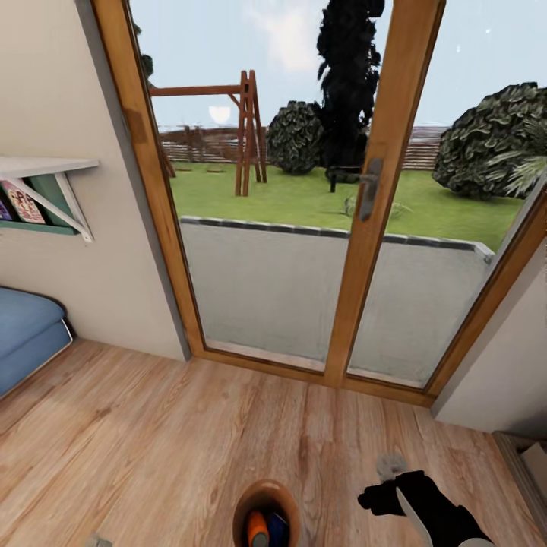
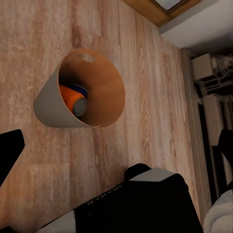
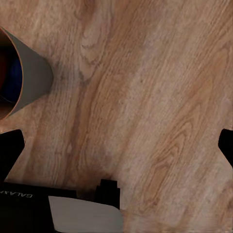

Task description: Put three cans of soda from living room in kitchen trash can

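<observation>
the bin (image 1: 267, 501) stands on the plank floor (image 1: 152, 448) before the glass doors (image 1: 304, 190), holding an orange can (image 2: 71, 99) and a blue can (image 2: 80, 90); right tool (image 3: 116, 145) spread and empty, left tool's state cannot be told; judged next: carry the bin upright.

Wood floor (image 1: 152, 441), glass doors (image 1: 281, 228)
</observation>
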